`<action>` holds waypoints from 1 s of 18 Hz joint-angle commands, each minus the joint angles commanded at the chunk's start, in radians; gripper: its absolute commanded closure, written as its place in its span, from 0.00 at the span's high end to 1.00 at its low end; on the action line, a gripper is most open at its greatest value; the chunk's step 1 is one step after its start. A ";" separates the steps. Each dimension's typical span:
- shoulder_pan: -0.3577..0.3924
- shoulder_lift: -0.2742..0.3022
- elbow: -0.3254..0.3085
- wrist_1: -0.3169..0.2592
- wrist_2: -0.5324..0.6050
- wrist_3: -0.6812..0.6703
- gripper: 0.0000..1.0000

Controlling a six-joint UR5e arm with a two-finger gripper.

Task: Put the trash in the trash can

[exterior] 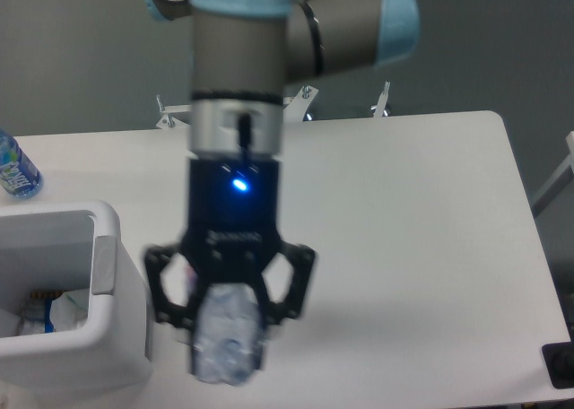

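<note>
- The pincer (229,315) is clenched on a clear plastic bottle (224,337), blurred, held above the counter (404,230), its long axis running roughly along the pincer's own, toward the camera.
- Just left stands the white trash can (108,337), with a crumpled wrapper (67,312) inside.
- A blue-label bottle (13,169) lies at the far left edge.

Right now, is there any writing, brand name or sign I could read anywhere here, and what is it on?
Nothing can be read for certain.
Hand: a pale brand mark on its black body, below the blue light, too blurred to read.
Blue-label bottle: white print, too small to read.
Clear bottle held in the hand: blurred, no lettering legible.
Trash can: no writing visible.
</note>
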 joint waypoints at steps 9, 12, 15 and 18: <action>-0.170 -0.014 -0.066 0.000 0.000 0.002 0.55; -0.195 -0.031 -0.069 0.000 0.000 0.009 0.59; -0.200 -0.043 -0.069 0.000 0.003 0.041 0.98; -0.197 -0.031 -0.069 0.000 0.002 0.046 1.00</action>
